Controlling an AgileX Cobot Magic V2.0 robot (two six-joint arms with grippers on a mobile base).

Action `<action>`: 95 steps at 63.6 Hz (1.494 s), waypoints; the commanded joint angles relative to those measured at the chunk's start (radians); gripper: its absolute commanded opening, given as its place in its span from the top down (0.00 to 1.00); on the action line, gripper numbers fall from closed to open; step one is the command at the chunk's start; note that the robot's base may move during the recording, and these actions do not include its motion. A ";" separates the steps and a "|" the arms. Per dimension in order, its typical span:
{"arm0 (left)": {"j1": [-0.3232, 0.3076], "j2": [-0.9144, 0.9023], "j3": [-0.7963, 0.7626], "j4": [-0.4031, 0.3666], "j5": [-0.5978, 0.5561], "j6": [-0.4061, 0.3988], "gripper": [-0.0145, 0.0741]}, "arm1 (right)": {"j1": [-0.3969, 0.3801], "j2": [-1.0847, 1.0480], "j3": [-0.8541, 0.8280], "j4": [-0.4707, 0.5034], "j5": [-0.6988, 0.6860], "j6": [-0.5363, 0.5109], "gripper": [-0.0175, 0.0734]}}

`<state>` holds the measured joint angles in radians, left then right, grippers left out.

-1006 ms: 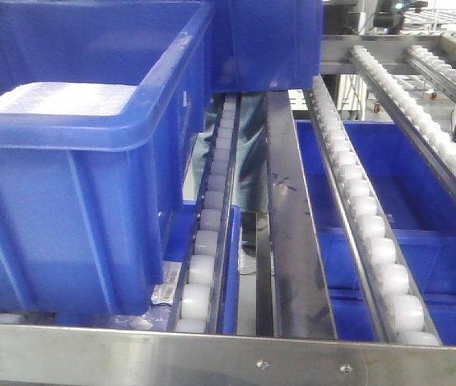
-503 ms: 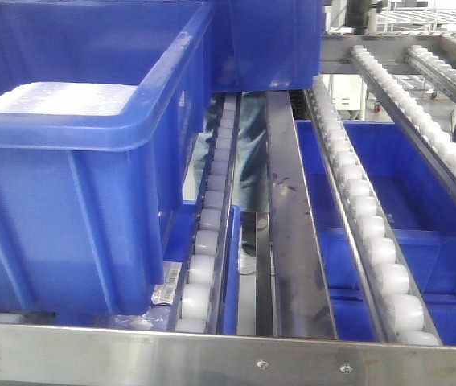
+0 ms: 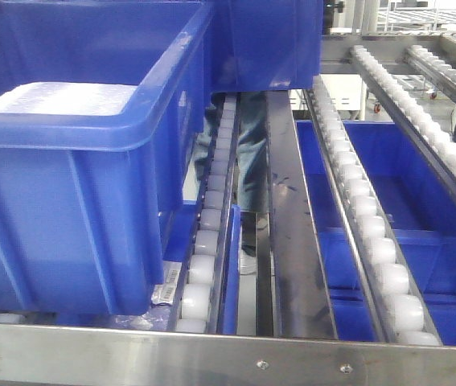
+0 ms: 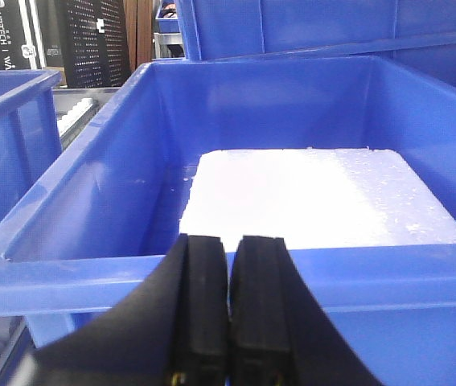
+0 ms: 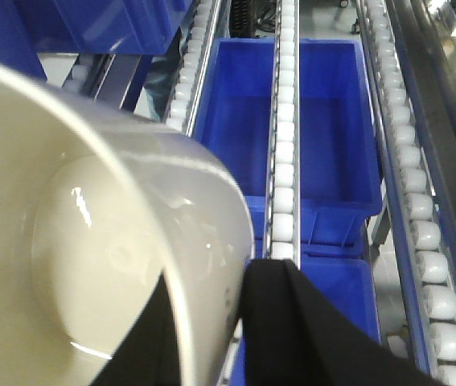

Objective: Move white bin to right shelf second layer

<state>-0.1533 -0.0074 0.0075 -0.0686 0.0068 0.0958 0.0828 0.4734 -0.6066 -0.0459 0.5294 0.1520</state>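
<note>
In the right wrist view the white bin (image 5: 115, 241) fills the left side, glossy cream, its mouth turned toward the camera. My right gripper (image 5: 211, 322) is shut on its wall, one finger inside and one outside (image 5: 292, 322). It hangs above roller tracks (image 5: 284, 161) of the steel rack. The front view shows the rack level with white roller tracks (image 3: 364, 217) and its riveted front rail (image 3: 228, 358); only a sliver of the bin shows there, at the top right edge. My left gripper (image 4: 229, 305) is shut and empty in front of a blue crate (image 4: 75, 273).
A large blue crate (image 3: 75, 161) holding a white foam block (image 4: 316, 201) sits at the left of the rack level. Another blue crate (image 3: 268, 40) stands behind it. Blue crates (image 5: 324, 121) lie on the level below. A person's legs (image 3: 248, 153) show behind the rack.
Nothing on the rack has moved. Only the background at the top right and the person's legs behind the rack have shifted slightly.
</note>
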 commanded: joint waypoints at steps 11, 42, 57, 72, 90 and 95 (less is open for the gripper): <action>-0.003 -0.013 0.033 -0.005 -0.087 -0.007 0.74 | -0.006 0.006 -0.028 0.007 -0.121 -0.004 0.75; -0.003 -0.013 0.033 -0.005 -0.087 -0.007 0.74 | -0.006 0.335 -0.197 0.010 0.036 -0.004 0.75; -0.003 -0.013 0.033 -0.005 -0.087 -0.007 0.74 | -0.006 0.437 -0.208 0.020 0.066 -0.004 0.75; -0.003 -0.013 0.033 -0.005 -0.087 -0.007 0.74 | -0.006 0.445 -0.138 0.026 0.006 -0.004 0.75; -0.003 -0.013 0.033 -0.005 -0.087 -0.007 0.74 | -0.006 0.445 -0.045 0.032 -0.038 -0.004 0.75; -0.003 -0.013 0.033 -0.005 -0.087 -0.007 0.74 | -0.006 0.445 -0.034 0.032 -0.043 -0.004 0.75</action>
<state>-0.1533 -0.0074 0.0075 -0.0686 0.0068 0.0958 0.0828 0.9260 -0.6195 -0.0183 0.5753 0.1520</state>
